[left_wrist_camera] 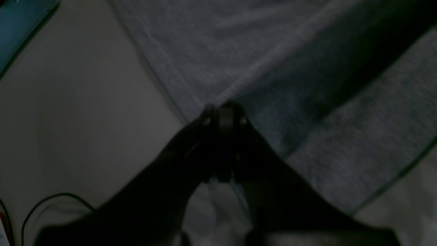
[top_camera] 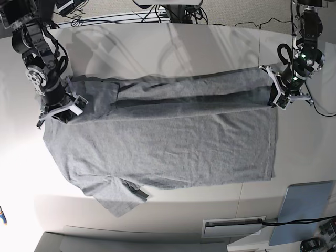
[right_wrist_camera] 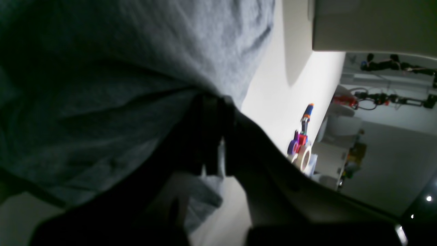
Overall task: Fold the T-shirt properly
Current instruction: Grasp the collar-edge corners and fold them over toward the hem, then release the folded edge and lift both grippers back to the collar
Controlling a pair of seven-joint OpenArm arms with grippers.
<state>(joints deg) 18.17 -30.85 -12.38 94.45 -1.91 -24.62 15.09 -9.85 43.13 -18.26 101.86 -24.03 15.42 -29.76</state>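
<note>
The heather-grey T-shirt point(top_camera: 173, 152) lies spread across the white table point(top_camera: 173, 44), plain side up, with its far long edge raised and doubled towards the middle. My left gripper point(top_camera: 274, 100), on the base view's right, is shut on the shirt's right edge. In the left wrist view the left gripper point(left_wrist_camera: 223, 112) pinches a ridge of the T-shirt point(left_wrist_camera: 239, 41). My right gripper point(top_camera: 71, 111), on the base view's left, is shut on fabric near a sleeve. The right wrist view shows the right gripper point(right_wrist_camera: 213, 102) with the T-shirt point(right_wrist_camera: 119, 68) pinched at its fingertips.
A blue-grey pad point(top_camera: 304, 210) lies at the front right corner and shows as a pad point(left_wrist_camera: 20, 20) at the left wrist view's top left. Cables point(top_camera: 173, 10) run along the back edge. Coloured toys point(right_wrist_camera: 302, 136) and a tape roll point(right_wrist_camera: 304, 157) sit beyond the shirt.
</note>
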